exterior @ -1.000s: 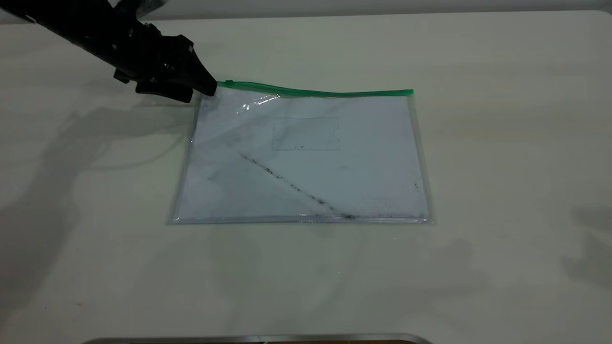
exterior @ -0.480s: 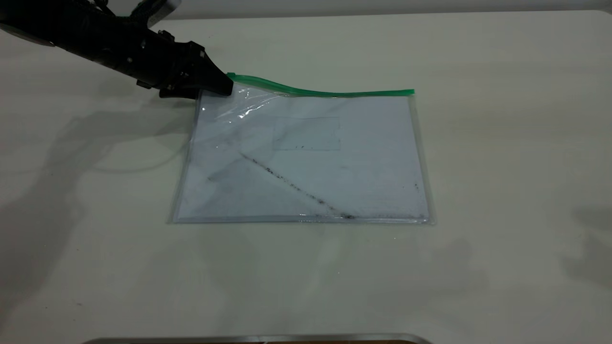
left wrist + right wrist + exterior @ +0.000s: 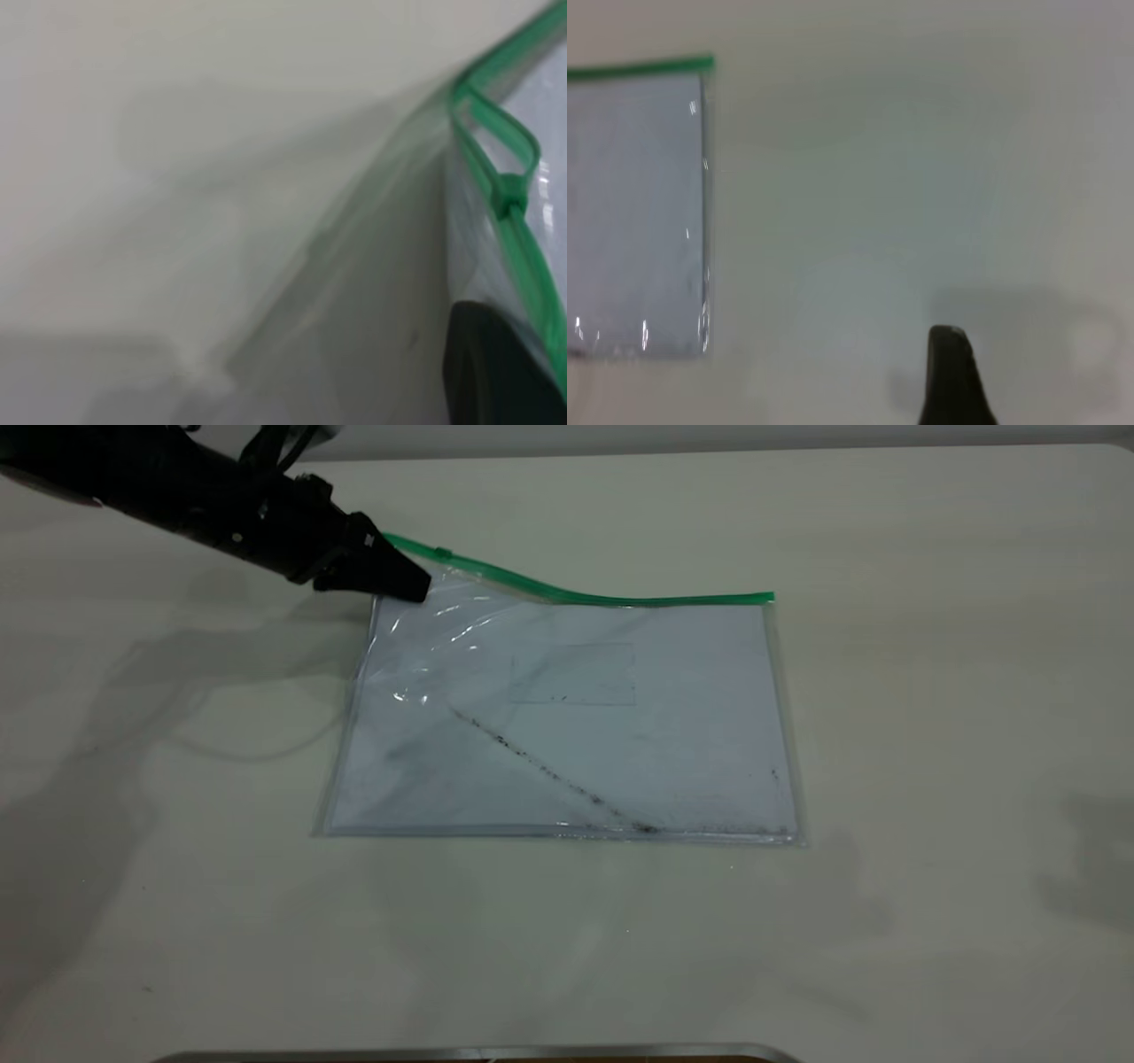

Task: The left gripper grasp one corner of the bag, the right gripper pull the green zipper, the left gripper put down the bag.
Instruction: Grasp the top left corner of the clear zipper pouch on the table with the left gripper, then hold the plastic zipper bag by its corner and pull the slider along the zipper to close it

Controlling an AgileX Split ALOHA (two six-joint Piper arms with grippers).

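The left gripper [image 3: 416, 587] sits at about ten o'clock in the exterior view, its tapered black jaws pressed together on the far left corner of the bag [image 3: 567, 726], pinching the clear plastic just below the green zipper [image 3: 585, 595]; that corner is raised off the bench [image 3: 930, 717], and the plastic beside the jaws is wrinkled and catches the light; the arm behind the gripper runs away toward the ten o'clock corner of the view. In the left wrist view one dark jaw tip lies against the bag [image 3: 372, 292], with the green zipper [image 3: 523, 257] running past it and the small green slider tab [image 3: 509, 197] close to the held corner; the two green tracks part into a narrow loop just beyond the tab. From the lifted corner the zipper slopes down toward three o'clock and flattens along the far long edge; the rest of the bag lies flat at the middle of the bench, white paper showing through, a dark diagonal smudge line [image 3: 549, 771] crossing it toward five o'clock and a small clear card pocket [image 3: 573, 674] near the zipper side. The right gripper [image 3: 950, 376] shows only as one dark fingertip in the right wrist view, above bare bench and well apart from the bag's right end [image 3: 638, 204]; whether it is spread or pressed together I cannot tell.
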